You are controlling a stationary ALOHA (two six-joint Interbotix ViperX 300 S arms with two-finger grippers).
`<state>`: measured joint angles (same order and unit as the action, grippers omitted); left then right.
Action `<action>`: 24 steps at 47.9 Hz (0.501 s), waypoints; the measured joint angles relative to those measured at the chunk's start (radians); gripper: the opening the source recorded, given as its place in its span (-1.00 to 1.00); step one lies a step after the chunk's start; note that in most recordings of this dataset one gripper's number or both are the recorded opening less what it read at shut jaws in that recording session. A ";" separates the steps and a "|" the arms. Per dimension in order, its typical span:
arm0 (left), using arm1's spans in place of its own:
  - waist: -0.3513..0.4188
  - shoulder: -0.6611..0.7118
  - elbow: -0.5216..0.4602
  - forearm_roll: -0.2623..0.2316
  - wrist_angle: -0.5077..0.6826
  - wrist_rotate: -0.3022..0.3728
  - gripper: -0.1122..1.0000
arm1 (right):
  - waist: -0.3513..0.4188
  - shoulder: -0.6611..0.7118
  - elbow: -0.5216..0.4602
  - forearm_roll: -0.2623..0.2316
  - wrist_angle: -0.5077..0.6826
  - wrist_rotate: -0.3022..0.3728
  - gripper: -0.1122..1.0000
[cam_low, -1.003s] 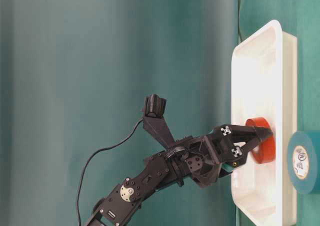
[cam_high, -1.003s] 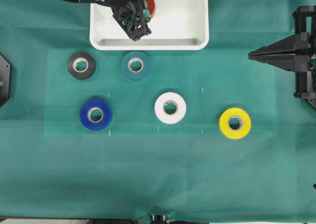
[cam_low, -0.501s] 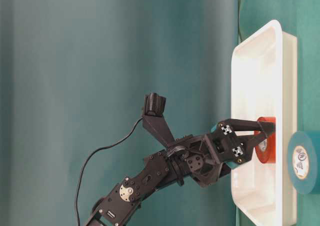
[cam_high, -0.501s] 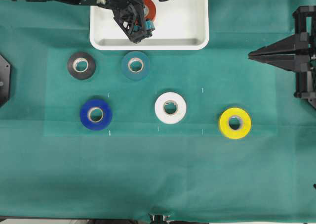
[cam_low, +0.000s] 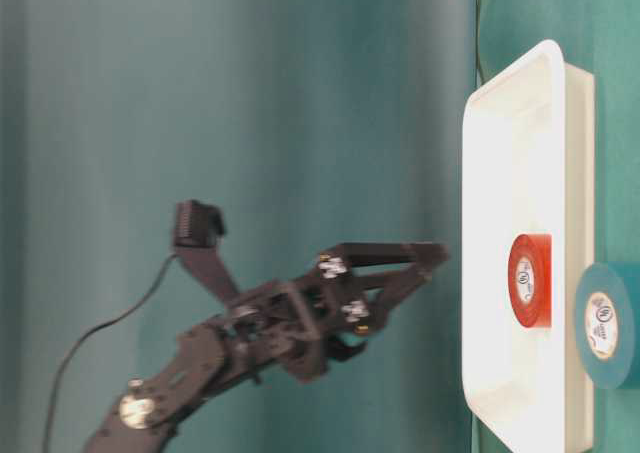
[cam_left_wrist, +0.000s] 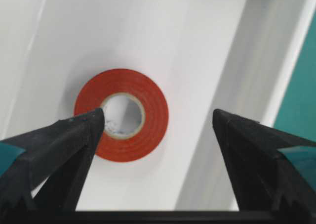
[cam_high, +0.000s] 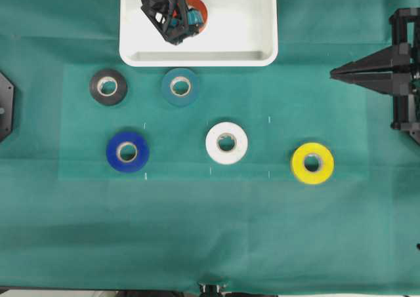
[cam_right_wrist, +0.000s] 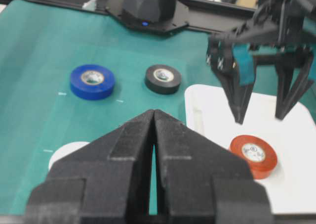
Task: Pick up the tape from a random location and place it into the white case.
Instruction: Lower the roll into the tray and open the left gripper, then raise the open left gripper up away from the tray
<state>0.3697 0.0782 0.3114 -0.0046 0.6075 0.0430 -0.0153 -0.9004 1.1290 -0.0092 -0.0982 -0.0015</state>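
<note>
Below the left tool, the tape lies flat on the floor of the case, free of both fingers. That tool is released, its jaws spread wide, and it hangs above the roll without touching it: the right wrist view shows the two dark fingers pointing down with clear air between their tips and the orange-red ring. Seen from the left wrist camera, one fingertip overlaps the roll's near edge while the other stands off to the far side over bare white floor, near the case's rim. From overhead the tool covers most of the roll, so only a sliver of red shows beside it. The right tool is clenched, jaws pressed together with nothing between them, and it sits well apart from the case at the right edge of the counter. Past the case's near rim, on the green cloth, lie five other rolls: teal just beside the rim, black to its side, blue, white and yellow farther out.
</note>
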 measured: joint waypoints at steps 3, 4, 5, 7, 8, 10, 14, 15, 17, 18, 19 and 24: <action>-0.002 -0.011 -0.014 0.002 0.029 -0.002 0.97 | 0.000 0.000 0.000 0.000 0.000 0.000 -0.80; -0.003 -0.012 -0.017 0.000 0.040 -0.002 0.97 | 0.000 0.000 0.000 0.000 0.000 0.000 -0.80; -0.003 -0.015 -0.023 0.002 0.049 -0.002 0.97 | 0.000 0.000 0.000 0.000 0.000 0.000 -0.80; -0.006 -0.018 -0.032 0.000 0.069 -0.002 0.97 | 0.000 0.000 0.000 0.000 0.000 0.000 -0.80; -0.008 -0.020 -0.035 0.000 0.077 -0.002 0.97 | 0.000 0.000 0.000 0.000 0.000 0.000 -0.80; -0.012 -0.020 -0.044 0.000 0.095 -0.002 0.97 | 0.000 0.000 0.000 0.000 0.000 0.000 -0.80; -0.020 -0.021 -0.057 0.000 0.117 -0.002 0.97 | 0.000 0.000 0.000 0.000 0.000 0.000 -0.80; -0.023 -0.021 -0.058 0.000 0.120 -0.002 0.97 | 0.000 0.000 0.000 0.000 0.000 0.000 -0.80; -0.026 -0.023 -0.064 0.000 0.126 -0.002 0.97 | 0.000 0.000 0.000 0.000 0.000 0.000 -0.80; -0.029 -0.025 -0.066 0.002 0.127 -0.002 0.97 | 0.000 0.000 0.000 0.000 0.000 0.000 -0.80; -0.031 -0.026 -0.069 0.000 0.129 -0.002 0.97 | 0.000 0.000 0.000 0.000 0.000 0.000 -0.80; -0.040 -0.043 -0.071 0.000 0.132 -0.002 0.97 | 0.000 0.000 0.000 0.000 0.005 0.000 -0.80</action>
<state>0.3298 0.0353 0.2408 -0.0046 0.7394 0.0414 -0.0153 -0.9004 1.1290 -0.0092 -0.0936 -0.0015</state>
